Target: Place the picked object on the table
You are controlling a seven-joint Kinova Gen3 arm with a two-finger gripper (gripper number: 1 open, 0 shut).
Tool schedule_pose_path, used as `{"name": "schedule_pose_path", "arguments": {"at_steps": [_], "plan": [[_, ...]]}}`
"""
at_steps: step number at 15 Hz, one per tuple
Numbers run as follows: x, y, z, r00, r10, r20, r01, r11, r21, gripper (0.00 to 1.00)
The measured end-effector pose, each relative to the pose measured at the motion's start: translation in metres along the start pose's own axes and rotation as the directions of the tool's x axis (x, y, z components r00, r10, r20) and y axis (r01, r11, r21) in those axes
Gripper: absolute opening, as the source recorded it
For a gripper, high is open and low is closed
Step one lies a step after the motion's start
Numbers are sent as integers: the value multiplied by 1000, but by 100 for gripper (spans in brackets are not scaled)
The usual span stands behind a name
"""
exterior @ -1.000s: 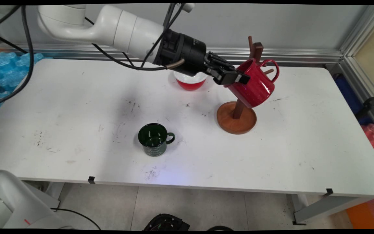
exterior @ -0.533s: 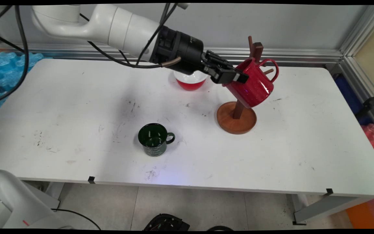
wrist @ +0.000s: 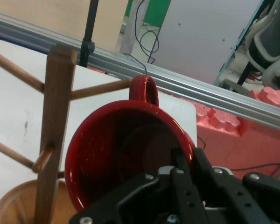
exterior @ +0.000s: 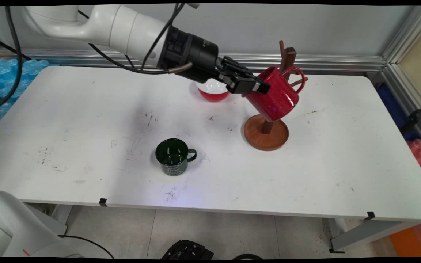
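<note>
Now, in the main view, the end effector (exterior: 257,87) sits right of centre in the upper half of the frame, clamped on the rim of the red mug (exterior: 276,96), one finger inside the mouth and one outside. The mug hangs tilted in the air, mouth toward the upper left, in front of the wooden mug tree (exterior: 267,126), whose round base rests on the white tabletop (exterior: 86,120). Compared with a second ago, arm and mug have shifted a little toward the upper left, and the mug's handle now lies close by the tree's upper pegs; whether it touches one cannot be told from here. A red bowl (exterior: 213,93) stands just behind the end effector, partly hidden by it. A dark green mug (exterior: 174,157) stands upright, well apart, in the lower middle of the frame.

Next, the hand view: the red mug (wrist: 130,149) fills the centre, its handle at the top touching or just beside the tip of a peg. The tree's post (wrist: 53,135) rises at the left. The end effector (wrist: 186,175) grips the rim at lower right.
</note>
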Motion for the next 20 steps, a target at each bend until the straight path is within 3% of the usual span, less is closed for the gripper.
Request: {"name": "schedule_pose_path", "arguments": {"at_steps": [20], "plan": [[-31, -44, -58, 995, 47, 93, -51, 998, 46, 0]]}}
